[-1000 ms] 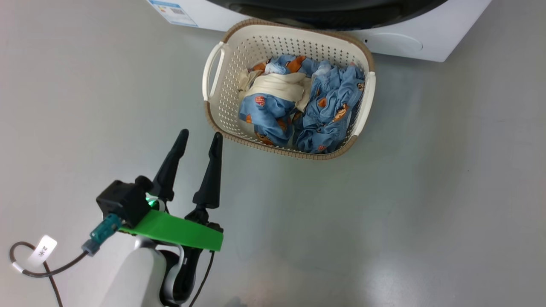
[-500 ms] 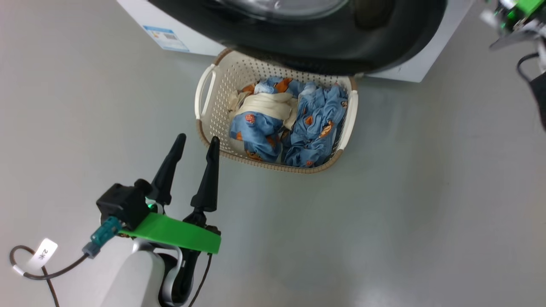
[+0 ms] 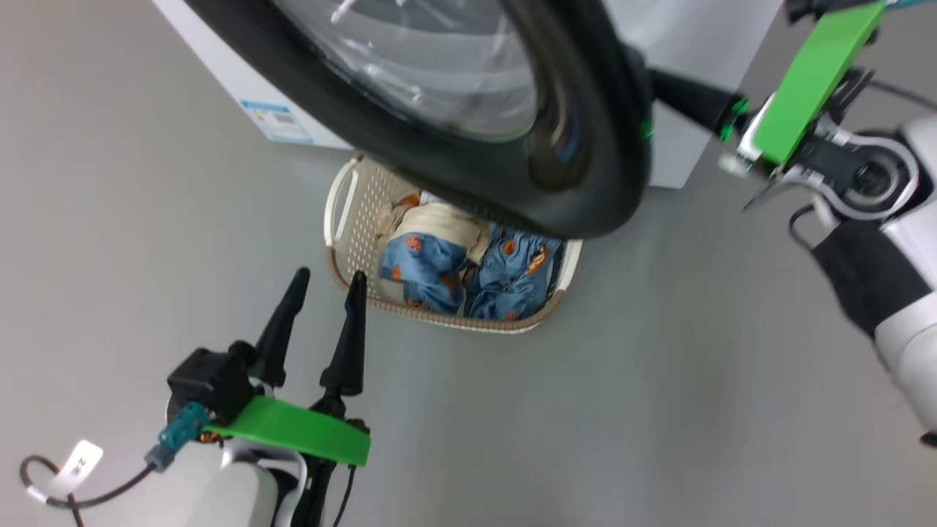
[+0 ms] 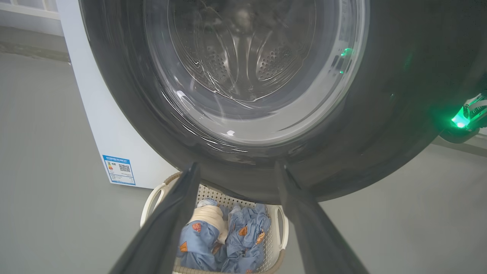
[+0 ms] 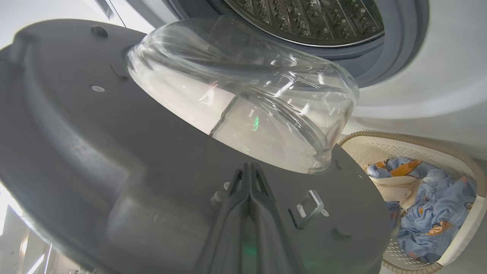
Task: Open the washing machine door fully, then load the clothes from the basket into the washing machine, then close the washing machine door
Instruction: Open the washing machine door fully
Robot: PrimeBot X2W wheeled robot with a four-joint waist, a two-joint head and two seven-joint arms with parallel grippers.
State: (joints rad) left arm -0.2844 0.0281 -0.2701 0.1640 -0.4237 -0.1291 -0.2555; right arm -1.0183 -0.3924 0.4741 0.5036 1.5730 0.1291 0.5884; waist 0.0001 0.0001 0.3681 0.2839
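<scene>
The washing machine door (image 3: 585, 146), black-rimmed with a glass bowl (image 5: 247, 99), stands partly swung out over the far end of the basket (image 3: 337, 219). My right gripper (image 3: 662, 84) reaches behind the door's right edge. In the right wrist view its fingers (image 5: 249, 179) are shut together, tips against the door's grey inner face (image 5: 95, 152). The steel drum (image 5: 312, 19) of the washing machine (image 3: 219, 80) lies behind. Blue and beige clothes (image 3: 439, 263) fill the basket. My left gripper (image 3: 329, 278) hangs open and empty just left of the basket's near corner.
Grey floor surrounds the basket on the left, right and near sides. A blue label (image 3: 277, 121) marks the machine's lower left corner. A latch bracket (image 5: 312, 205) sticks out of the door's inner face beside my right fingers. A tagged cable (image 3: 73, 468) trails from my left wrist.
The head view has tilted up, bringing the door and my right arm into it. The door now hangs over more of the basket. My left gripper keeps its open pose.
</scene>
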